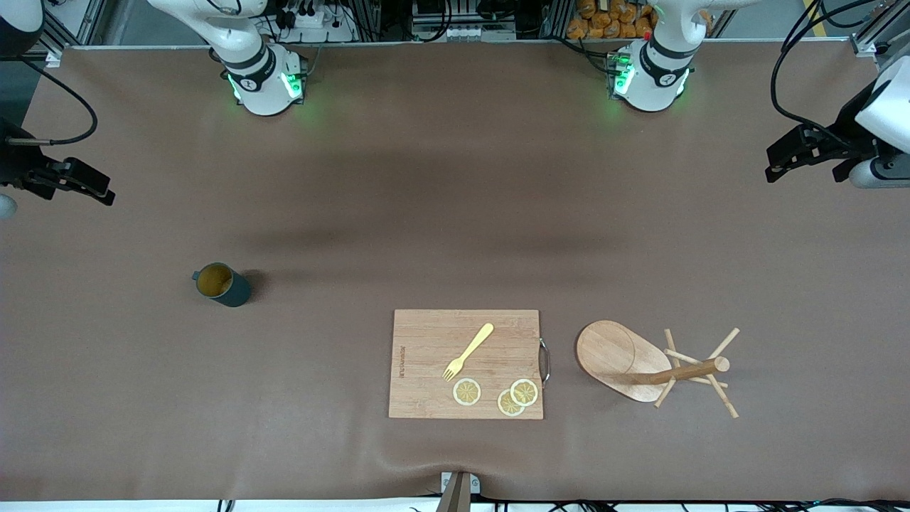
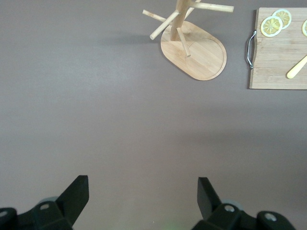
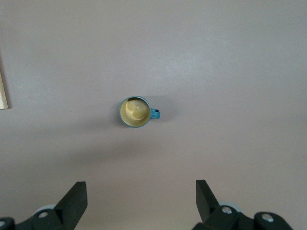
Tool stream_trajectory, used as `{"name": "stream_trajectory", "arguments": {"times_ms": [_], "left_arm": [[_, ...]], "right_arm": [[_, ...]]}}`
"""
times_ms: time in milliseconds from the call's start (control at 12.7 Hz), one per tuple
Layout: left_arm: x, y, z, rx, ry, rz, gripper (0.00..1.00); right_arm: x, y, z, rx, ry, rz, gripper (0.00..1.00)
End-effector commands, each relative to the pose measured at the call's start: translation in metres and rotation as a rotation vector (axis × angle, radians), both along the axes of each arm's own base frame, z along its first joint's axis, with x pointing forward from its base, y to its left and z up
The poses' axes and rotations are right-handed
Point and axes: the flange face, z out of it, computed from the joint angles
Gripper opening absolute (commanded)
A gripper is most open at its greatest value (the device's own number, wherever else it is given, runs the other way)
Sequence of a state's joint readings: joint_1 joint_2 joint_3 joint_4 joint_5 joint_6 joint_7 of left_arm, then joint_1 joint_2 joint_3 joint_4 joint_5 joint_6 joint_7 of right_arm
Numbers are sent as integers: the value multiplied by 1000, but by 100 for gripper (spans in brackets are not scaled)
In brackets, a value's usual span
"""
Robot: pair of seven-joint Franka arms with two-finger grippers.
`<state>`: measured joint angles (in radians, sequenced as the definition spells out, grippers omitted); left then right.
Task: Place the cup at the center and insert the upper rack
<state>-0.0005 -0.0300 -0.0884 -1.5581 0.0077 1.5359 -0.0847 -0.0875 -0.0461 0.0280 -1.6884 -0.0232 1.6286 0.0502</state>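
Lowest in the front view lies the cutting board (image 1: 466, 363), with a yellow fork (image 1: 468, 351) and three lemon slices (image 1: 467, 392) on it, and just beside it, toward the left arm's end, stands the upper rack (image 1: 643, 363) on its oval base. Toward the right arm's end, well apart from the board, the cup (image 1: 221, 284) stands upright on the table (image 1: 455, 178). Both arms wait high at the table's ends, the left gripper (image 2: 143, 197) and the right gripper (image 3: 141, 197) with fingers spread wide and holding nothing.

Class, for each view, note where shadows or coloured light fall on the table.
Front view: green glow spills around both arm bases, and the cup casts a soft shadow toward the board. Left wrist view: a faint shadow lies beside the mug tree. Right wrist view: a dim shadow band crosses the table below the cup.
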Motion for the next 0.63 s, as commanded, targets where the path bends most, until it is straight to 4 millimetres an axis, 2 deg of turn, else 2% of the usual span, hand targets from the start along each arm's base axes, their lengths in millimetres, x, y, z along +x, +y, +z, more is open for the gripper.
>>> {"name": "stream_trajectory", "arguments": {"times_ms": [0, 552], "left_arm": [[1, 0, 5, 16, -3, 11, 100], [2, 4, 3, 21, 3, 16, 100]], "right_arm": [[3, -3, 0, 14, 2, -16, 100], [7, 2, -1, 13, -13, -9, 100]]}}
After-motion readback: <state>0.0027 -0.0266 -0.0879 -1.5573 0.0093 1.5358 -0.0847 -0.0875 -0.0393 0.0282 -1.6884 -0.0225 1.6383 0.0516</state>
